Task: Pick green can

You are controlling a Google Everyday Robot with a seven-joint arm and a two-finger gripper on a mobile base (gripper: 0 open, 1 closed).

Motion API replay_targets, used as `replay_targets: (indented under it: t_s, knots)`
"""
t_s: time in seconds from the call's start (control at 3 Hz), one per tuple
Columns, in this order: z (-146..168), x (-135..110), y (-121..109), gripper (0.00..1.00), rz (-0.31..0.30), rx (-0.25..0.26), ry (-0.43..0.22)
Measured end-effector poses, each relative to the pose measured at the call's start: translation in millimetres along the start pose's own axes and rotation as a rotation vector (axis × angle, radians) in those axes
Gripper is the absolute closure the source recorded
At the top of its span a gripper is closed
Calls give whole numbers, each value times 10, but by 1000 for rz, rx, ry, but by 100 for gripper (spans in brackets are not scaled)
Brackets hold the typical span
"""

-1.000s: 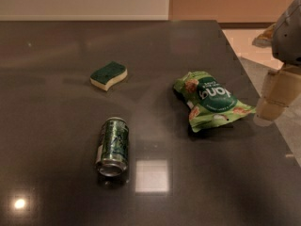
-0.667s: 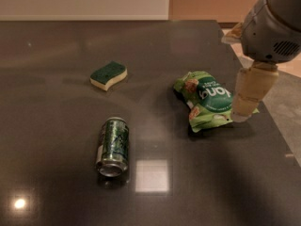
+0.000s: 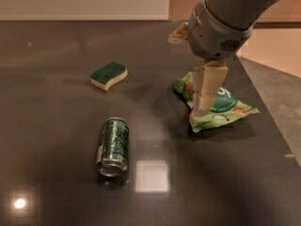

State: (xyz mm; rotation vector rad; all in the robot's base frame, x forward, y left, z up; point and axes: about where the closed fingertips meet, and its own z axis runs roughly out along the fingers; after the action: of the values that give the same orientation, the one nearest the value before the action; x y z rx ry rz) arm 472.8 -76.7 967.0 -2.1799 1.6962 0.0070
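Note:
The green can [image 3: 113, 145] lies on its side on the dark table [image 3: 51, 126], front left of centre, with its silver end facing me. My gripper [image 3: 205, 89] hangs from the grey arm that comes in from the top right. It is above the crinkled green snack bag [image 3: 225, 108], well to the right of the can and a little further back. It holds nothing that I can see.
A green-and-cream sponge [image 3: 108, 75] lies behind the can at the left. The table's right edge [image 3: 273, 121] runs diagonally just past the snack bag, with floor beyond. A pale wall stands behind the table.
The arm has swung left from the right edge of the view and now stands over the snack bag. The can, sponge and bag have not moved.

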Motion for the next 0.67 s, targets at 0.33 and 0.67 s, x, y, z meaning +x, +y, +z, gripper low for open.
replay_targets:
  t_s: [0.33,0.67]
  knots:
    - [198,-275,-76,0,-150,-49,-12]
    - [416,-521,-104,0,-315,-105,-18]
